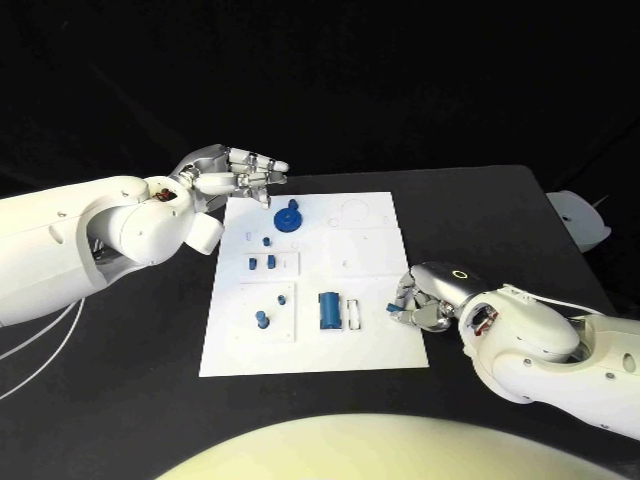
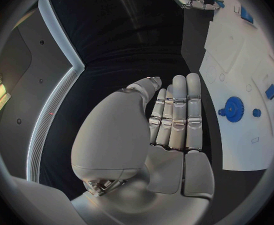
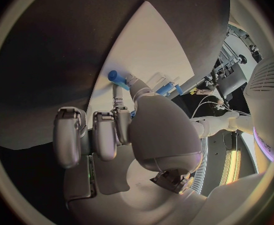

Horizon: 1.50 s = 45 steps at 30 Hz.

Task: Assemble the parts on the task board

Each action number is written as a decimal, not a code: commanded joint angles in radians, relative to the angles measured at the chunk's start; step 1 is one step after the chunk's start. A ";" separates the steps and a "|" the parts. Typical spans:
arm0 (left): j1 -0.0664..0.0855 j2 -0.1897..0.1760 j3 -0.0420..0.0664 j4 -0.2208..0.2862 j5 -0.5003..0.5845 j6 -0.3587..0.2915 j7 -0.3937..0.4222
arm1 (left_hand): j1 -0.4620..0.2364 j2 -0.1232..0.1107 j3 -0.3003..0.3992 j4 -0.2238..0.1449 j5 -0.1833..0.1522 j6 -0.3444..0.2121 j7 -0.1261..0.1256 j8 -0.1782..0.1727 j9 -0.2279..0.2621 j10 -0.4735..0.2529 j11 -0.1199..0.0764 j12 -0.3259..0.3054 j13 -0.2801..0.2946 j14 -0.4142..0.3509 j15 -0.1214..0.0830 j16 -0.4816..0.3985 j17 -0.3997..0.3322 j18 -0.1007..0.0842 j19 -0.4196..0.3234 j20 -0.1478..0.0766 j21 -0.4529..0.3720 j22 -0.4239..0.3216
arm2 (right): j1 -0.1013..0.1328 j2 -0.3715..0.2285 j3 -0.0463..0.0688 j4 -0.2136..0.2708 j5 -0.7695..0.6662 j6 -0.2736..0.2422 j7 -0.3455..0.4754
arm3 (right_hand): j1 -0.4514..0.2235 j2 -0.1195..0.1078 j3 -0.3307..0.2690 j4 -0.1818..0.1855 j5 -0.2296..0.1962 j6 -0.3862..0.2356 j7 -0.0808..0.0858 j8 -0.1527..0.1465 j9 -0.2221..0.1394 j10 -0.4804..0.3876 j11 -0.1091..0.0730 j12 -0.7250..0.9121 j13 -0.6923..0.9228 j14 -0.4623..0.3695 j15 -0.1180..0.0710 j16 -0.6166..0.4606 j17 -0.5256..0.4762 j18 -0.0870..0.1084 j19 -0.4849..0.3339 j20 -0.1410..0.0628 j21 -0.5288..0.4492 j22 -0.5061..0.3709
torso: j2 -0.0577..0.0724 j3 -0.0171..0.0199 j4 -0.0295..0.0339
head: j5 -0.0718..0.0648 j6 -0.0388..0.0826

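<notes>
I found the right hand (image 1: 425, 301) at the task board's (image 1: 371, 340) near right edge, pinching a small blue part (image 3: 116, 77) at its fingertips. The left hand (image 1: 234, 169) hovered beyond the board's far left corner, fingers straight and together, grasping nothing; a blue gear (image 1: 289, 217) stood just beside it.

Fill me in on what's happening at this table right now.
A two-armed robot is assembling small blue parts on a white task board on a black table. The right robot hand sits at the board's right edge and holds a small blue peg between its fingertips. The left robot hand hangs above the board's far left corner with its fingers straight and holds nothing. A blue gear, a blue cylinder and several smaller blue pieces lie on the board.
</notes>
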 commanded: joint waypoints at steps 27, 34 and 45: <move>0.000 0.003 0.000 0.004 -0.006 0.023 0.007 | 0.002 0.000 0.001 0.003 -0.003 -0.006 -0.003 0.007 0.001 -0.007 -0.001 0.006 -0.002 -0.002 0.003 -0.003 -0.001 0.006 0.003 0.001 -0.004 -0.002 | 0.010 0.109 -0.004 0.011 0.235 -0.109 -0.028 | -0.093 -0.014 0.206 -0.064 0.043 0.004 -0.003 0.016 0.028 0.008 -0.002 0.007 0.102 0.076 -0.007 -0.001 0.122 -0.002 0.061 -0.002 0.005 0.227 | 0.001 -0.0002 0.0006 | 0.010 -0.002; 0.000 0.002 0.000 0.005 -0.006 0.024 0.007 | 0.002 0.000 0.001 0.003 -0.003 -0.006 -0.003 0.007 0.001 -0.007 -0.001 0.006 -0.002 -0.002 0.003 -0.003 -0.001 0.006 0.003 0.001 -0.004 -0.002 | 0.010 0.131 -0.004 -0.009 0.248 -0.105 -0.029 | -0.139 -0.021 0.213 -0.041 0.034 0.007 -0.003 0.019 0.032 0.011 -0.002 0.010 0.105 0.076 -0.006 0.000 0.124 -0.002 0.062 -0.002 0.006 0.227 | 0.001 0.0000 0.0000 | 0.012 -0.002; 0.000 0.002 0.001 0.006 -0.008 0.026 0.003 | 0.002 0.000 0.001 0.003 -0.003 -0.006 -0.003 0.007 0.001 -0.007 -0.001 0.006 -0.002 -0.002 0.003 -0.003 -0.001 0.006 0.003 0.001 -0.004 -0.002 | 0.011 0.148 -0.004 -0.025 0.257 -0.088 -0.029 | -0.242 -0.029 0.199 0.029 -0.008 0.024 -0.005 0.025 0.039 0.016 -0.003 0.018 0.112 0.077 -0.007 0.003 0.128 -0.003 0.064 -0.002 0.011 0.228 | 0.001 0.0001 -0.0001 | 0.015 -0.004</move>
